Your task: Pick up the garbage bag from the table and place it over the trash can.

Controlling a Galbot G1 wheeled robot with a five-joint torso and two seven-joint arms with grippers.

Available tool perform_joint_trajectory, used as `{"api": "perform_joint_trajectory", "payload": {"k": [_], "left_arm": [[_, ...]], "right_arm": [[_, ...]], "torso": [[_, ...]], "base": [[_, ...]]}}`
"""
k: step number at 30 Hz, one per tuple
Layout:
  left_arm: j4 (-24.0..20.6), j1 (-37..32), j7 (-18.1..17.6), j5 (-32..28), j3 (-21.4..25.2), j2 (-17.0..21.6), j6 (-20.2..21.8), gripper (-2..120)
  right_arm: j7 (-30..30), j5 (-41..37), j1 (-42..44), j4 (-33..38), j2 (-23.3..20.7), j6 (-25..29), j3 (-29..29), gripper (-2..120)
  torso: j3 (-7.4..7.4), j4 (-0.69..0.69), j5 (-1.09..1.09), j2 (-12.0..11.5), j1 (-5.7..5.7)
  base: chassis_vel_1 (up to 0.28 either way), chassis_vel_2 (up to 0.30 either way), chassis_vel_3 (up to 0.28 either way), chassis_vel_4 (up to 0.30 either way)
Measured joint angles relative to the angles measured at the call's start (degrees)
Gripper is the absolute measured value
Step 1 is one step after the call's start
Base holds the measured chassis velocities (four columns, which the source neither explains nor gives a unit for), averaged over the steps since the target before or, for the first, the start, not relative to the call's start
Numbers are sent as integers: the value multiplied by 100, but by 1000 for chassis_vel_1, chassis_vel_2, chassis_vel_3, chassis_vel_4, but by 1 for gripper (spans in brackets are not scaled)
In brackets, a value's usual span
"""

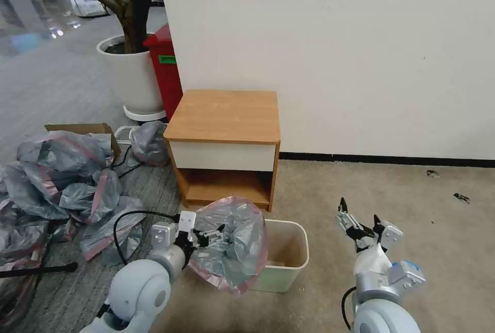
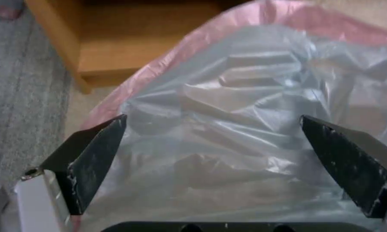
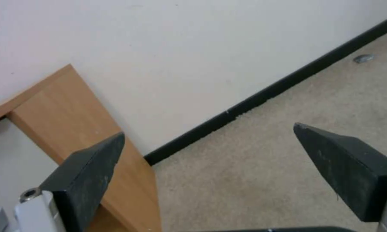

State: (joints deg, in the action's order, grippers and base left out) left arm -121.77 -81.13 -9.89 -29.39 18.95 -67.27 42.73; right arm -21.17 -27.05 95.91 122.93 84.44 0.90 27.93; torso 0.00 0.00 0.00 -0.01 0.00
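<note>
The garbage bag (image 1: 234,243), crinkly grey plastic with a pink band, stands bunched up over the left side of the cream trash can (image 1: 289,253), its rim band looping toward me. My left gripper (image 1: 214,234) is open right against it; in the left wrist view its fingers (image 2: 94,154) are spread wide with the garbage bag (image 2: 245,106) across the gap just beyond them. The right gripper (image 1: 359,211) hangs open and holds nothing to the right of the can, above the carpet. Behind the can stands the table (image 1: 224,116), its top bare.
A heap of similar grey-and-pink bags (image 1: 62,183) covers the floor at the left, with a cardboard box (image 1: 77,128) and a black cable (image 1: 129,217). A red bin (image 1: 167,70) and white plant pot (image 1: 131,75) stand beside the table. The wall is close behind.
</note>
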Motion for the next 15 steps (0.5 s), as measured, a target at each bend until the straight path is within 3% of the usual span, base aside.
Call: {"api": "perform_joint_trajectory", "payload": {"k": [15], "left_arm": [[469, 374, 190, -203, -372, -149, -42, 99]], "right_arm": [[-12, 15, 48, -23, 62, 126, 107, 100]], "torso": [[0, 0, 0, 1, 0]], "base": [[0, 0, 0, 0]]}}
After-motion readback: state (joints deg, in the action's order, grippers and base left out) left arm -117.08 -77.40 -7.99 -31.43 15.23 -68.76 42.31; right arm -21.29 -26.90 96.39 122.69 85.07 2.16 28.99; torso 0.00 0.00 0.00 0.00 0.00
